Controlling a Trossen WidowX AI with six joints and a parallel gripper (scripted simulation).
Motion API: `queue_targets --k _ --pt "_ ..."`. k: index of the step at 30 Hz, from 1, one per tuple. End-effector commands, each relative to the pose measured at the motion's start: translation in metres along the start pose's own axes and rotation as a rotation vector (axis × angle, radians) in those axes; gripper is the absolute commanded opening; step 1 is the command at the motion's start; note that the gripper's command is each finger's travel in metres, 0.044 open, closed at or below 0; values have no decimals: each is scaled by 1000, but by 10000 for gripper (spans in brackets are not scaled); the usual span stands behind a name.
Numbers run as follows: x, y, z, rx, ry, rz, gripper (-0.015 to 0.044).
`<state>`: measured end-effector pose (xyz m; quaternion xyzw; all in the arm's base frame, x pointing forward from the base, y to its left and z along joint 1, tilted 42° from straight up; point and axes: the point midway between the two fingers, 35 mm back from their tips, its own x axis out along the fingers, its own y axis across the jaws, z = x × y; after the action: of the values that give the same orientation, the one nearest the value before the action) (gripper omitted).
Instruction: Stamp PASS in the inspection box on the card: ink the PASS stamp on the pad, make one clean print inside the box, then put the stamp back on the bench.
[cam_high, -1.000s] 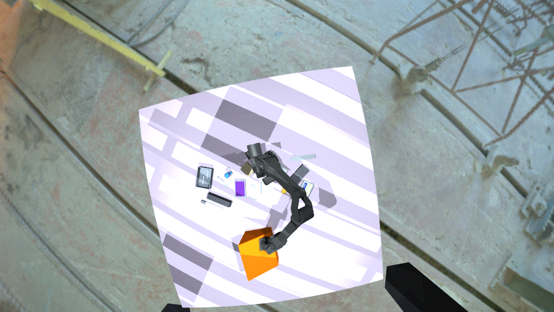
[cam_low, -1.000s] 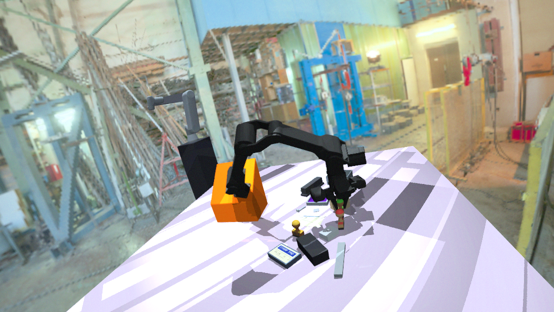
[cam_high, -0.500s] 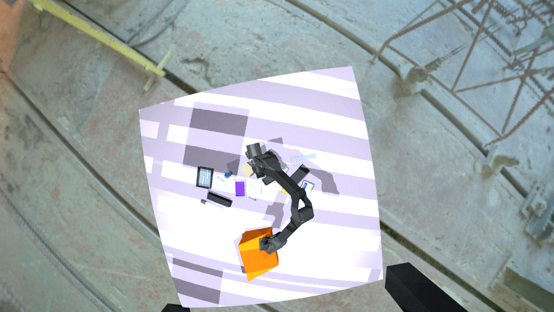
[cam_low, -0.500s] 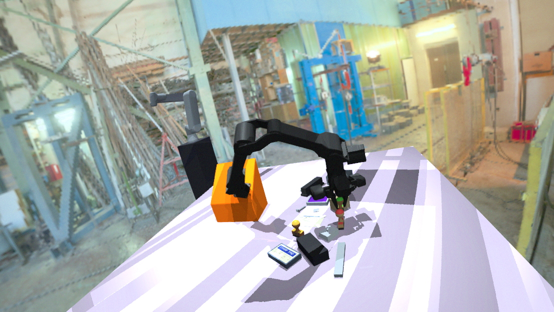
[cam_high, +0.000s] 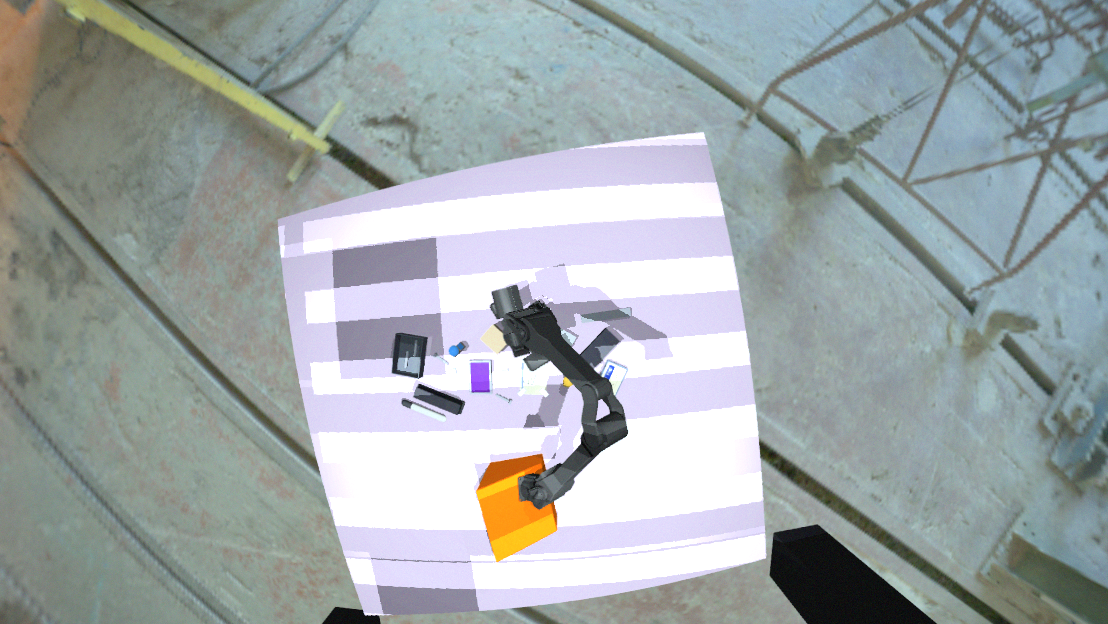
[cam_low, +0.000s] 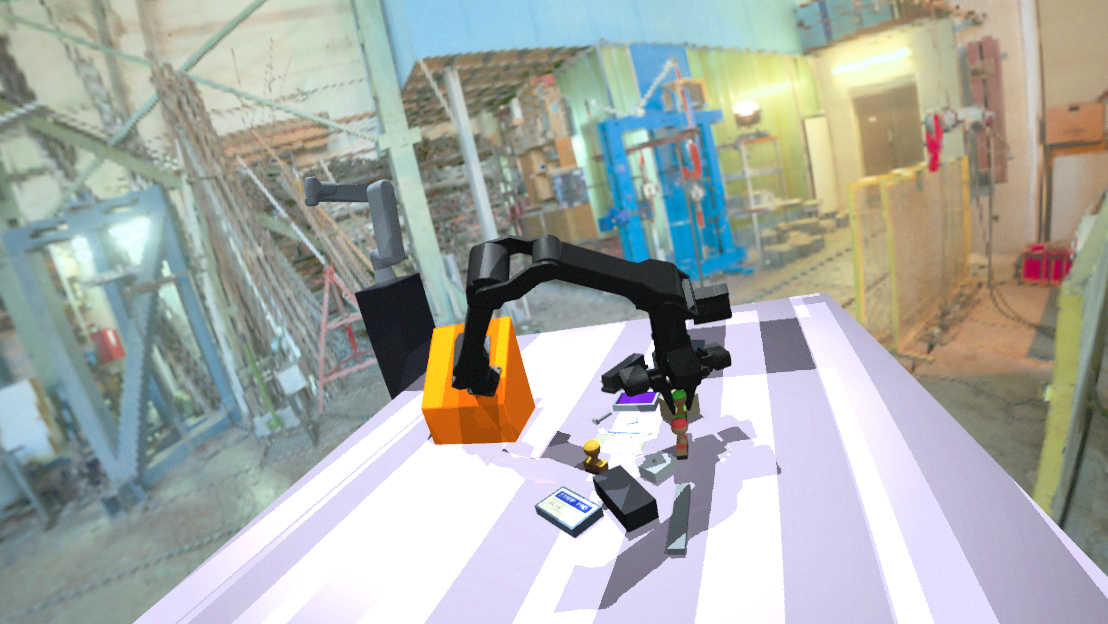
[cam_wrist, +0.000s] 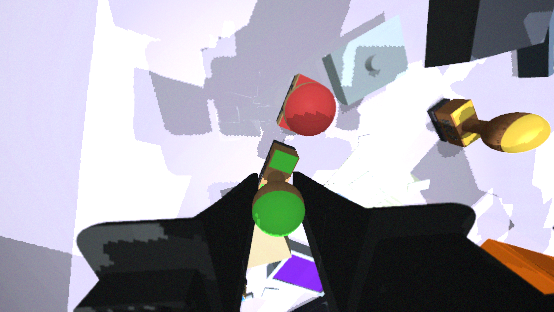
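My gripper (cam_low: 679, 404) (cam_wrist: 275, 178) is shut on the green-topped stamp (cam_low: 679, 396) (cam_wrist: 278, 214); it appears a little above the bench, its base leaning away in the wrist view. Its label is not readable. A red-topped stamp (cam_low: 681, 441) (cam_wrist: 311, 109) stands close beside it. A yellow-topped stamp (cam_low: 593, 449) (cam_wrist: 525, 132) stands farther off. The purple ink pad (cam_high: 480, 376) (cam_low: 637, 398) (cam_wrist: 300, 272) lies open near the gripper. Pale paper (cam_low: 620, 435) lies between pad and yellow stamp, washed out by light; its box cannot be made out.
A tan block (cam_high: 492, 337) is beside the gripper. A grey block (cam_low: 657, 468) (cam_wrist: 370, 67), black block (cam_low: 624, 498), grey bar (cam_low: 678, 519) and labelled pad case (cam_high: 613, 376) (cam_low: 569, 509) lie around the stamps. A black tray (cam_high: 396, 355) is left; the orange block (cam_high: 517, 515) bears the arm's base.
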<state>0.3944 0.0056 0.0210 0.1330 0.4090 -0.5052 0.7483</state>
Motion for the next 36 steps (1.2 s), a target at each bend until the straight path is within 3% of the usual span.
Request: queue_targets --k 1,36 --pt "-5 2 1 7 0 8 0" --pt "-22 1 1 7 -1 11 0"
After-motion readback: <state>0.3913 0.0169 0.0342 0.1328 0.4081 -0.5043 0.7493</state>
